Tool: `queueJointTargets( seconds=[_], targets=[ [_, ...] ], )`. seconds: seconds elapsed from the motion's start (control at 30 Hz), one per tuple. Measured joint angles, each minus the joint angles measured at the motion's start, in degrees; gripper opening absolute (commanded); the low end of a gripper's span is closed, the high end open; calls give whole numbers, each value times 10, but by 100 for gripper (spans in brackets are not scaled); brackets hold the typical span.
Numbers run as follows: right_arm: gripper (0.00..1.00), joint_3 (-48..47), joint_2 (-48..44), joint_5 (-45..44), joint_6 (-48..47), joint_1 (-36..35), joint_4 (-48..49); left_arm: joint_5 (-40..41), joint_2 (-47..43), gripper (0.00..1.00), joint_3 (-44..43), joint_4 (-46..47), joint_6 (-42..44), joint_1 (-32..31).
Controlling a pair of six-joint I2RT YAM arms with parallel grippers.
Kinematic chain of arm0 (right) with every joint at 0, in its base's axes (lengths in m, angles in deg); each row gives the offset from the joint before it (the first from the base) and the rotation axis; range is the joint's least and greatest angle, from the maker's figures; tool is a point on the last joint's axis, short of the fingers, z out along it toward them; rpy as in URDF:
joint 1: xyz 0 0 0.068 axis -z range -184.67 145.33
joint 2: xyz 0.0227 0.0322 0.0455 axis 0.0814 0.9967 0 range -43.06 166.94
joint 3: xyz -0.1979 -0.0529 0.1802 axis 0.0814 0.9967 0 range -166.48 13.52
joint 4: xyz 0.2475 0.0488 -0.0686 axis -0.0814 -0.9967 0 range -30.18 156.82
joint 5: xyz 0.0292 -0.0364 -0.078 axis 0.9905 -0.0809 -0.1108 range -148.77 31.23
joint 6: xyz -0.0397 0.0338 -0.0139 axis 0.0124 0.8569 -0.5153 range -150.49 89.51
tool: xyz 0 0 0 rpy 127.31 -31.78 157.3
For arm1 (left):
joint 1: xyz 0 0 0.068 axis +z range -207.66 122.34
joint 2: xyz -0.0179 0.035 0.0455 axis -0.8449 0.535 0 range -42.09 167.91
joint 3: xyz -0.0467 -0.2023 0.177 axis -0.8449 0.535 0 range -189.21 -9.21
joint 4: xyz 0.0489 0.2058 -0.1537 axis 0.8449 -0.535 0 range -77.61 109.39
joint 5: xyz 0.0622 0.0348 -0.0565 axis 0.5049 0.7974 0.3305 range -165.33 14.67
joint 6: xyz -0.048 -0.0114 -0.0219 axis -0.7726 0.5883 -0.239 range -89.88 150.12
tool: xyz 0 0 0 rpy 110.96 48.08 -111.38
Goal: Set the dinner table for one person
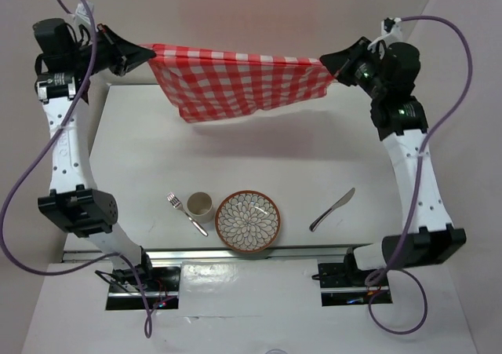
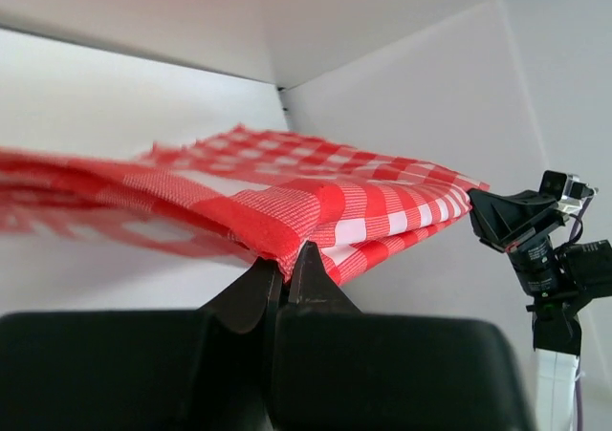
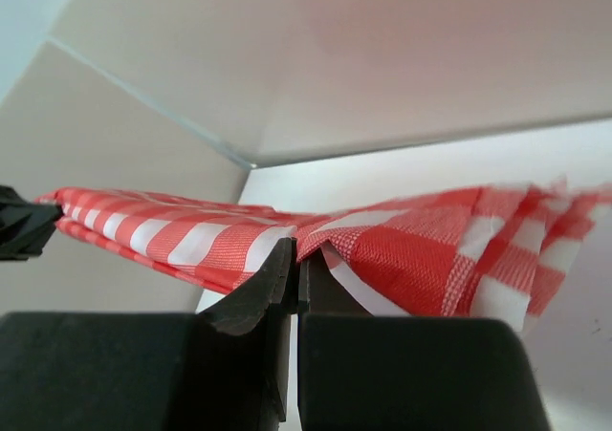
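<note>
**Checked cloth held above the set tabletop**

A large, flat, white rectangular tabletop (image 1: 259, 154) is shown. It is bounded at its near edge by a metal rail (image 1: 259, 253) and enclosed by plain pale walls (image 1: 259, 9). Near the front edge are laid a silver metal fork (image 1: 186, 213), a small beige cup (image 1: 199, 205) just beside it, a round brown-rimmed plate with a petal pattern (image 1: 248, 221) and, apart to the right, a silver metal knife (image 1: 332, 209). A folded red-and-white checked cloth (image 1: 235, 79) is suspended over the far side of the tabletop. One end is pinched by the left end effector (image 1: 151, 52) and the other by the right end effector (image 1: 324, 60); both are closed tightly on the fabric. A small pale label (image 1: 53, 80) on the left arm is too small to be read.
</note>
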Motion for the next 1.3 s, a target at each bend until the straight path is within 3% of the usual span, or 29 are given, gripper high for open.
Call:
queueJointTargets(
  seconds=[0.17, 0.3, 0.5, 0.7, 0.9, 1.13, 1.3],
  targets=[
    [0, -6, -76, 14, -28, 0, -13, -54, -42, 0, 1, 17, -17, 17],
    [0, -33, -76, 14, -49, 0, -25, -76, -40, 0, -4, 20, -31, 19],
    [0, -79, 3, 18, -73, 0, -28, -89, 12, 0, -42, 29, -45, 20],
    [0, -116, 120, 21, -82, 0, -3, -94, 129, 0, -138, 38, -61, 11],
    [0, -166, 208, 16, -83, 0, 48, -110, 234, 0, -207, 118, -127, 6],
    [0, -180, 217, 9, -83, 0, 118, -133, 282, 0, -240, 254, -239, 5],
    [0, -83, 152, 7, -83, 0, 166, -152, 251, 0, -208, 296, -254, 10]
  ],
)
